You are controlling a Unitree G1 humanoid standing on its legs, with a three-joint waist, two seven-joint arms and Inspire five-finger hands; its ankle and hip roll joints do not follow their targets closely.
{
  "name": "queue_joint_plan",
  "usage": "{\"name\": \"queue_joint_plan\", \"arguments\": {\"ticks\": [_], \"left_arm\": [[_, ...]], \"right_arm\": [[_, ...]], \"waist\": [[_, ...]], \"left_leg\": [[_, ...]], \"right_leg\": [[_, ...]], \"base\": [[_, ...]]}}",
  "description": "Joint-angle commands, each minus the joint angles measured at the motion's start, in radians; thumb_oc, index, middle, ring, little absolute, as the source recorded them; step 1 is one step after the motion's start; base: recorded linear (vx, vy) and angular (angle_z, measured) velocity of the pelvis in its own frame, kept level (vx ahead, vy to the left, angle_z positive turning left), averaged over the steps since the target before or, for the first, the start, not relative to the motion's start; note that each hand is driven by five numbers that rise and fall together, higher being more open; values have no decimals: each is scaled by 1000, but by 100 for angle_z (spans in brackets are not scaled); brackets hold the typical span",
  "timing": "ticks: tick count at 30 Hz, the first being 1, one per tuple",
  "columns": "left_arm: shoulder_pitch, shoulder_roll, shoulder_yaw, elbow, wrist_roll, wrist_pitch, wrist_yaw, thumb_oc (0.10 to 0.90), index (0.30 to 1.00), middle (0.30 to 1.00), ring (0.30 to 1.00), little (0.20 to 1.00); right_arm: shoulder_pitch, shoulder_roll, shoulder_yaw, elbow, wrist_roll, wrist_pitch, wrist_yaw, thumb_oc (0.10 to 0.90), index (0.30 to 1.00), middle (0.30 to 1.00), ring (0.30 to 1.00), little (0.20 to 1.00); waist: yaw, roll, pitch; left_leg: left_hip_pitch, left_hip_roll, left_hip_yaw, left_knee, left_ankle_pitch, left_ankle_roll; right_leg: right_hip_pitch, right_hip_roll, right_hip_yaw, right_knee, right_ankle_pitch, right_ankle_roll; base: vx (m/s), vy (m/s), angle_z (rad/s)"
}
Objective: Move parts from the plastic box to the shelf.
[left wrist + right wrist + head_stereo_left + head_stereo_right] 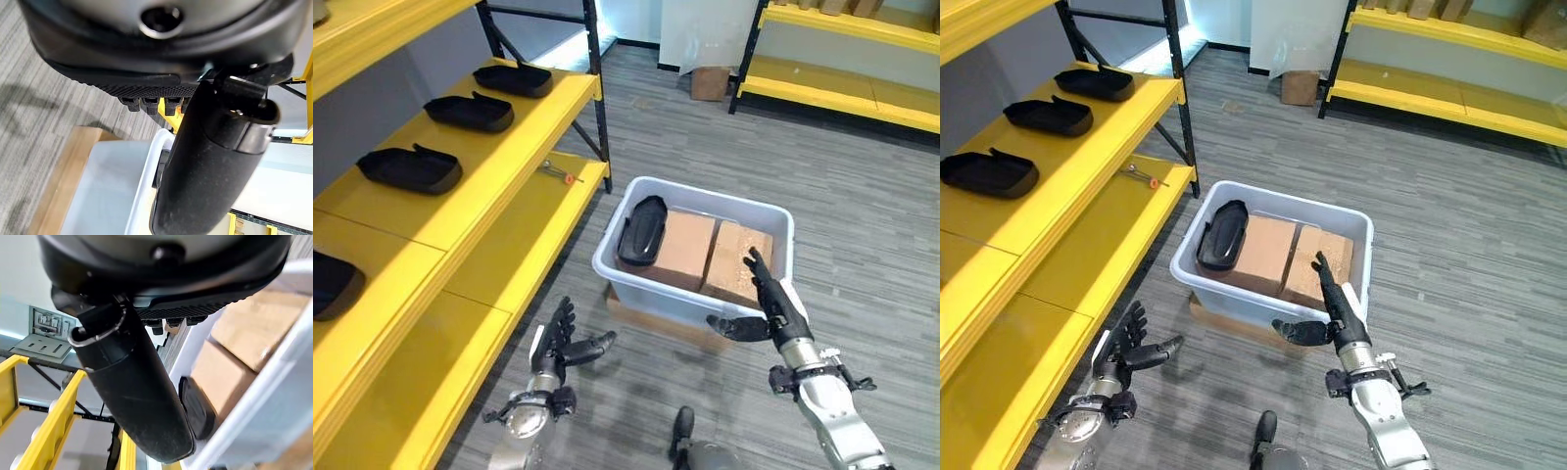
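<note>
While one part [641, 230] lies in box [773, 220], four on shelf [460, 186]

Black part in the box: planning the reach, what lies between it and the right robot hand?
Two brown blocks lie between black part and right robot hand, in the left eye view.

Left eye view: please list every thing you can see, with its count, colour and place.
plastic box: one, pale grey, on a brown cardboard base.
black part: one, in the box, left side.
cardboard blocks: two, brown, in the box.
shelf: one, yellow, robot's left.
parts on shelf: four, black, middle level.
small tool: one, orange tip, lower level.
second shelf: one, yellow, far right.
left hand: open, over floor.
right hand: open, at box's near rim.
</note>
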Motion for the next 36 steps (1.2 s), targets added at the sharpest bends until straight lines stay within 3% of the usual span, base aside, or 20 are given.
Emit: {"name": "queue_joint_plan", "arguments": {"ticks": [1, 3, 4, 5, 8, 9, 10, 12, 15, 16, 17, 18, 20, 27, 28, 29, 30, 32, 33, 36], "left_arm": [[-39, 54, 2, -129, -34, -99, -21, 900, 1000, 1000, 1000, 1000], [-23, 72, 9, -146, -41, -89, -35, 900, 1000, 1000, 1000, 1000], [-23, 72, 10, -146, -41, -89, -35, 900, 1000, 1000, 1000, 1000], [-13, 75, 14, -150, -44, -89, -30, 900, 1000, 1000, 1000, 1000], [-10, 74, 23, -143, -31, -83, -21, 900, 1000, 1000, 1000, 1000], [-10, 74, 23, -143, -31, -83, -21, 900, 1000, 1000, 1000, 1000], [-7, 67, 31, -138, -28, -87, -16, 900, 1000, 1000, 1000, 1000], [0, 57, 32, -128, -36, -90, -29, 900, 1000, 1000, 1000, 1000], [-5, 59, 22, -126, -35, -93, -40, 900, 1000, 1000, 1000, 1000], [-9, 74, 20, -129, -34, -93, -48, 900, 1000, 1000, 1000, 1000], [-9, 74, 20, -129, -34, -93, -48, 900, 1000, 1000, 1000, 1000], [-16, 94, 19, -133, -21, -94, -53, 900, 1000, 1000, 1000, 1000], [-19, 111, 22, -136, -14, -94, -45, 900, 1000, 1000, 1000, 1000], [-44, 139, 40, -139, 12, -92, -12, 900, 1000, 1000, 1000, 1000], [-56, 140, 45, -143, 24, -90, -7, 900, 1000, 1000, 1000, 1000], [-56, 140, 46, -143, 24, -89, -7, 900, 1000, 1000, 1000, 1000], [-48, 133, 47, -146, 36, -82, -8, 900, 1000, 1000, 1000, 1000], [-47, 131, 49, -140, 40, -80, -13, 900, 1000, 1000, 1000, 1000], [-47, 127, 50, -137, 39, -79, -14, 900, 1000, 1000, 1000, 1000], [-35, 109, 55, -131, 33, -78, -22, 900, 1000, 1000, 1000, 1000]], "right_arm": [[-41, -30, -58, -141, 42, -115, -11, 900, 1000, 1000, 1000, 1000], [-30, -37, -77, -136, 47, -115, -21, 900, 1000, 1000, 1000, 1000], [-30, -37, -77, -136, 47, -115, -21, 900, 1000, 1000, 1000, 1000], [-28, -31, -83, -129, 47, -118, -32, 900, 1000, 1000, 1000, 1000], [-27, -29, -80, -116, 43, -115, -41, 900, 1000, 1000, 1000, 1000], [-27, -29, -80, -116, 43, -115, -41, 900, 1000, 1000, 1000, 1000], [-28, -35, -84, -112, 42, -116, -45, 900, 1000, 1000, 1000, 1000], [-15, -32, -86, -111, 45, -110, -29, 900, 1000, 1000, 1000, 1000], [-3, -18, -96, -105, 40, -105, -26, 900, 1000, 1000, 1000, 1000], [13, -6, -107, -114, 37, -99, -18, 900, 1000, 1000, 1000, 1000], [13, -5, -107, -115, 37, -99, -18, 900, 1000, 1000, 1000, 1000], [23, 4, -111, -117, 20, -88, -11, 900, 1000, 1000, 1000, 1000], [15, 15, -108, -110, 10, -84, -15, 900, 1000, 1000, 1000, 1000], [-16, 45, -72, -90, -14, -73, -12, 900, 1000, 1000, 1000, 1000], [-29, 52, -52, -85, -20, -65, -3, 900, 1000, 1000, 1000, 1000], [-29, 52, -51, -85, -20, -65, -3, 900, 1000, 1000, 1000, 1000], [-31, 54, -33, -81, -29, -62, 11, 900, 1000, 1000, 1000, 1000], [-32, 53, -32, -80, -32, -61, 15, 900, 1000, 1000, 1000, 1000], [-31, 49, -35, -80, -32, -61, 18, 900, 1000, 1000, 1000, 1000], [-40, 37, -33, -78, -31, -65, 14, 900, 1000, 1000, 1000, 1000]], "waist": [[11, -45, 28], [31, -81, 45], [31, -83, 44], [40, -93, 44], [57, -66, 32], [58, -66, 33], [73, -42, 23], [66, -19, 0], [62, -10, -16], [58, -24, -17], [59, -25, -17], [55, -40, -14], [57, -52, -14], [64, -78, -8], [67, -76, 8], [69, -77, 10], [67, -67, 38], [64, -64, 40], [51, -62, 48], [39, -63, 57]], "left_leg": [[-32, -110, -20, 77, 175, 20], [-105, -38, -2, -33, 113, 55], [-104, -40, -1, -35, 114, 56], [-110, 44, 2, -214, 105, 55], [-112, 174, -22, -501, 320, -4], [-107, 175, -20, -507, 323, -5], [-125, 212, -81, -574, 379, -43], [-82, 217, -50, -581, 334, -54], [-59, 180, -45, -580, 316, -48], [-43, 135, -19, -550, 280, -29], [-42, 134, -18, -550, 279, -29], [-49, 89, 7, -500, 226, -1], [-49, 48, 26, -478, 194, 25], [-20, -34, 84, -475, 136, 90], [29, -63, 110, -492, 113, 121], [31, -65, 112, -494, 114, 122], [104, -85, 129, -535, 102, 143], [121, -86, 136, -552, 103, 143], [137, -87, 142, -562, 99, 141], [177, -85, 157, -579, 78, 115]], "right_leg": [[13, -36, 33, 27, 5, 68], [52, -49, 56, 12, -8, 90], [52, -51, 56, 12, -8, 90], [65, -62, 74, 15, -22, 113], [88, -63, 113, 8, -46, 131], [89, -62, 114, 8, -46, 130], [109, -82, 145, 10, -59, 151], [130, -95, 151, 17, -75, 161], [142, -125, 161, 16, -57, 175], [161, -175, 175, 14, -29, 196], [161, -176, 176, 14, -29, 197], [165, -227, 188, 18, 14, 218], [146, -261, 202, 28, 51, 233], [80, -331, 201, 107, 158, 254], [41, -362, 164, 207, 211, 250], [40, -364, 166, 210, 210, 250], [-8, -346, 131, 327, 186, 237], [-35, -324, 131, 324, 177, 233], [-67, -284, 134, 296, 150, 225], [-93, -254, 44, 90, 182, 240]], "base": [[73, -39, -55], [194, 13, -21], [303, 148, 3], [224, 227, -11], [231, 262, -12], [281, 408, -27], [191, 289, -43], [274, 429, -67], [207, 334, -66], [225, 382, -27], [223, 490, -2], [84, 242, 16], [100, 367, 8], [63, 261, -22], [105, 331, -33], [172, 480, -62], [131, 273, -43], [106, 162, -46], [129, 6, -31], [192, -78, -21]]}}
